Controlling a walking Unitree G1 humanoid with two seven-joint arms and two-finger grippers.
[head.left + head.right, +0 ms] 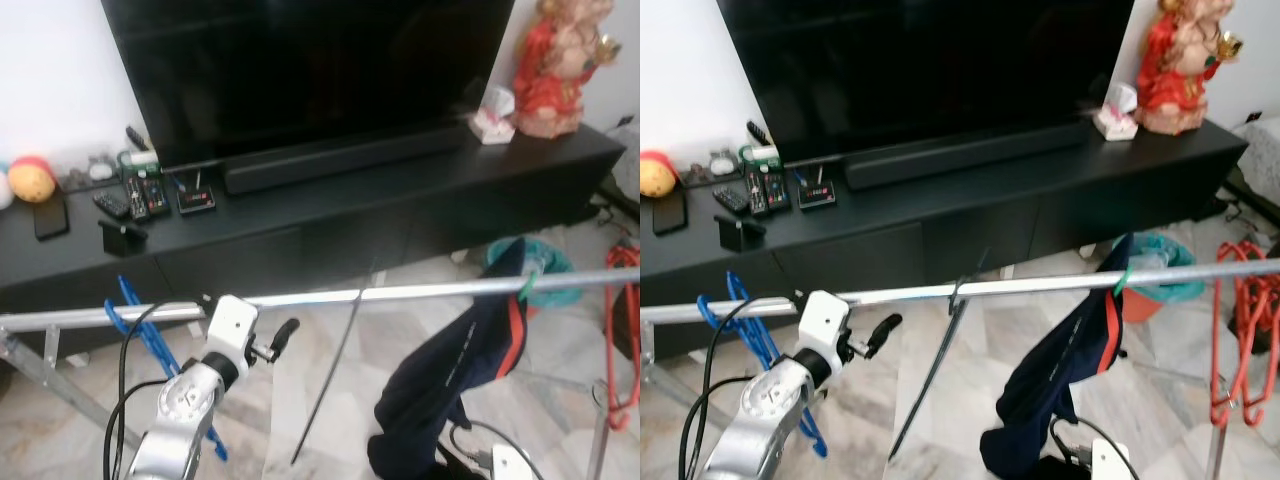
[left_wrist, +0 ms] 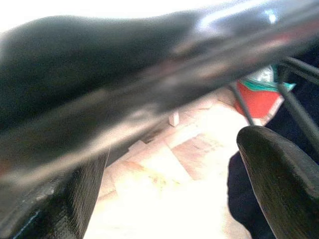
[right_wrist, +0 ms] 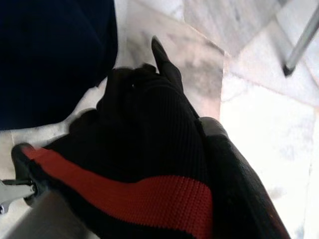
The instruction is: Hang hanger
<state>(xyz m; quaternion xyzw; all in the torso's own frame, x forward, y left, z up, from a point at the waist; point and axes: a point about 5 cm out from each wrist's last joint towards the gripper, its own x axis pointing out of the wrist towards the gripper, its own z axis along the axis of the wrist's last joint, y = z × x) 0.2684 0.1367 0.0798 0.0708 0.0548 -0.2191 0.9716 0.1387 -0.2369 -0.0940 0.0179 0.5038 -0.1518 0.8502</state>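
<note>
Left eye view shows my left gripper (image 1: 283,334) open just under the rail (image 1: 400,292), beside the blue hanger (image 1: 135,320) hooked there so it stays up.

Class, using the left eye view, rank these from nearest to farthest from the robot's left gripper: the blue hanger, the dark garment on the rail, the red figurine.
1. blue hanger, on the rail beside the left gripper, to its left.
2. dark garment, hanging to the right.
3. red figurine, far right on the TV cabinet.
</note>
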